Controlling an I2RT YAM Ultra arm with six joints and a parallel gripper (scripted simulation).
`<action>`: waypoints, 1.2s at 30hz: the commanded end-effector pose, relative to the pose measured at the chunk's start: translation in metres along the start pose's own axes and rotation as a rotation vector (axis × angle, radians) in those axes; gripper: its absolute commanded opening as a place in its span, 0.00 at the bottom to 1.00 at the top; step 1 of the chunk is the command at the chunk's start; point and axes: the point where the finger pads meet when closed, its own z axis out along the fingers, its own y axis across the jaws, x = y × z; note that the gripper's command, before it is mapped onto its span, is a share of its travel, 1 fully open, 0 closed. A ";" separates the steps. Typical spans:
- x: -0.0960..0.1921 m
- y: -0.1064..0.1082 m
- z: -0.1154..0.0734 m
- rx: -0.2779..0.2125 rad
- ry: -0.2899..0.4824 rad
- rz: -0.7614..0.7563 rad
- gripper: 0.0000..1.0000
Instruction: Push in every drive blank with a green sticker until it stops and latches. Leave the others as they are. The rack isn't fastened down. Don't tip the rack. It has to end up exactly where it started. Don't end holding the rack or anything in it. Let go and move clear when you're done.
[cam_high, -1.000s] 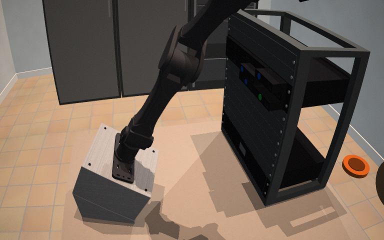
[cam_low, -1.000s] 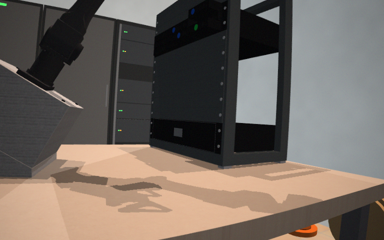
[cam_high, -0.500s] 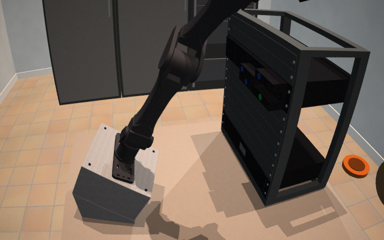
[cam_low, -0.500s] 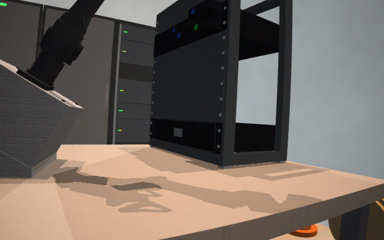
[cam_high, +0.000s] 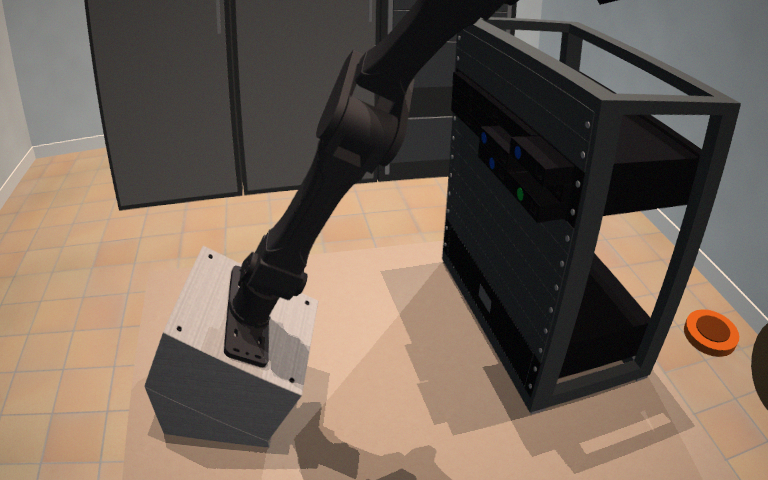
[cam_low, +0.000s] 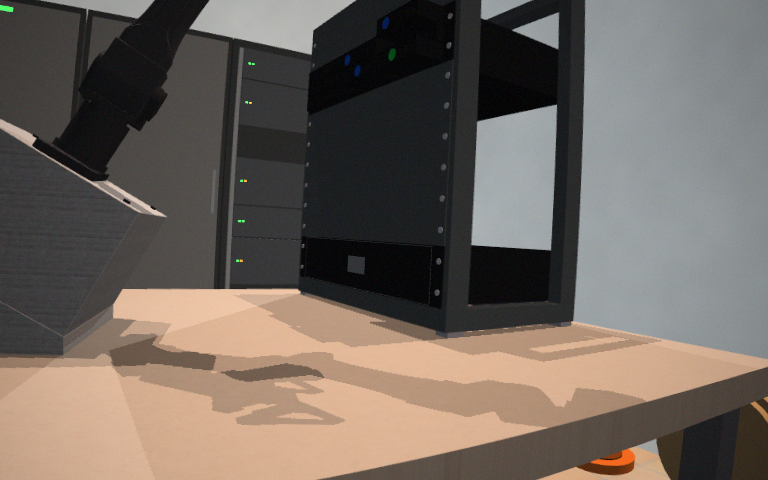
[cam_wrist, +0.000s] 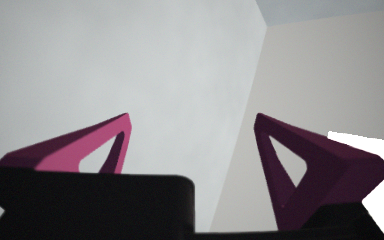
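A black open-frame rack (cam_high: 572, 203) stands on the table at the right; it also shows in the exterior view (cam_low: 436, 164). High on its front, several drive blanks stick out. One blank carries a green sticker (cam_high: 519, 194), also seen in the exterior view (cam_low: 391, 54). The other blanks carry blue stickers (cam_high: 484, 137) (cam_high: 517, 151) (cam_high: 491, 163). My arm (cam_high: 351, 124) rises from its base and leaves the top and exterior views at the top. My gripper (cam_wrist: 192, 120) shows only in the wrist view, open and empty, facing bare walls and ceiling.
The arm's grey base block (cam_high: 232, 345) sits at the table's left. Dark server cabinets (cam_high: 226, 90) stand behind. An orange bowl (cam_high: 711, 331) lies on the floor at the right. The table's edge (cam_low: 623, 418) runs close to the rack's right side.
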 end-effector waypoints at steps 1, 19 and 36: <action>0.000 0.002 0.002 0.005 0.002 0.009 1.00; -0.004 0.011 0.008 0.010 -0.011 0.032 1.00; -0.021 -0.002 0.007 0.043 -0.041 0.142 1.00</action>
